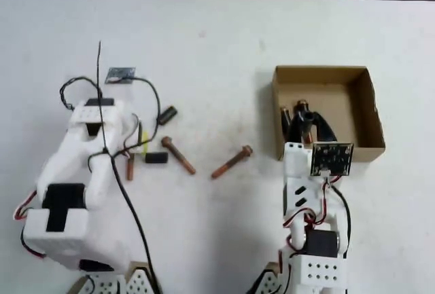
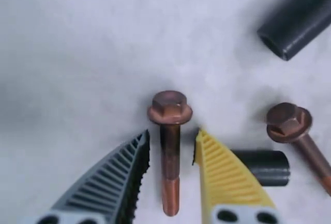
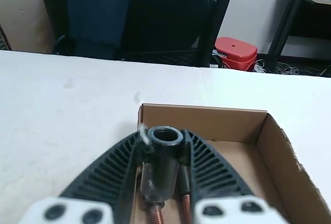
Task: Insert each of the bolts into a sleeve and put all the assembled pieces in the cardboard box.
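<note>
Jaws parted on my left gripper [image 2: 172, 136] straddle a copper bolt [image 2: 169, 107] on the table [image 2: 77, 53], while my right gripper [image 3: 164, 141] clenches an empty sleeve [image 3: 164, 164] over the cardboard box [image 3: 207, 115]; closing askew could roll that bolt away.

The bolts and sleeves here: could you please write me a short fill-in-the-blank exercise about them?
1. The right gripper is shut on a sleeve held above the cardboard ___.
2. The left gripper is ___ around a bolt lying on the table.
3. The loose sleeves on the table number ___.
Missing words: box; open; two.
</note>
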Motion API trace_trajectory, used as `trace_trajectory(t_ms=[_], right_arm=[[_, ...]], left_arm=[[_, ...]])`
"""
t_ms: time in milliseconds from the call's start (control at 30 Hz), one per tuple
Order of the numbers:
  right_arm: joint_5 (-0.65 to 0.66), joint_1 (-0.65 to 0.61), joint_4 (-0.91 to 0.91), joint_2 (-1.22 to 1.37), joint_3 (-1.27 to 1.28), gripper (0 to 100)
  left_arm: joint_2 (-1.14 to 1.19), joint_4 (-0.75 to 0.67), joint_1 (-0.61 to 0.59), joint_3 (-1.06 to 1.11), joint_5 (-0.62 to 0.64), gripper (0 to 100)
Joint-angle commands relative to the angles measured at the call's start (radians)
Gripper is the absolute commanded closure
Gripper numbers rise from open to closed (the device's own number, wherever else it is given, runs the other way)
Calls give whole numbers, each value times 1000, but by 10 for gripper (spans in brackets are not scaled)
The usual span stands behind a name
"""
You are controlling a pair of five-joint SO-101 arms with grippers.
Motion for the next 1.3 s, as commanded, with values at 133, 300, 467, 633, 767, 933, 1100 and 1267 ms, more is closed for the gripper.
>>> trace_trajectory(t_ms=[133, 300, 467, 633, 767, 933, 1100, 1267], right_arm=[[-6, -2, 2, -15, 8, 981], [-6, -2, 2, -15, 8, 981], [-6, -2, 2, -15, 8, 981], [-6, -10, 2, -10, 8, 981], [-6, -10, 2, -10, 8, 981], [-6, -99, 2, -10, 8, 981], [-6, -179, 2, -15, 8, 981], [-6, -295, 1, -16, 8, 981]], left_arm=[[73, -12, -7, -118, 2, 902], [73, -12, 1, -130, 2, 955], [74, -12, -7, -130, 2, 958], [64, -8, 1, -132, -6, 959], [53, -3, -8, -167, -6, 959], [-101, 135, 8, -209, -8, 959], [-335, 222, 16, -153, -8, 959], [-575, 221, 16, -23, -37, 959]])
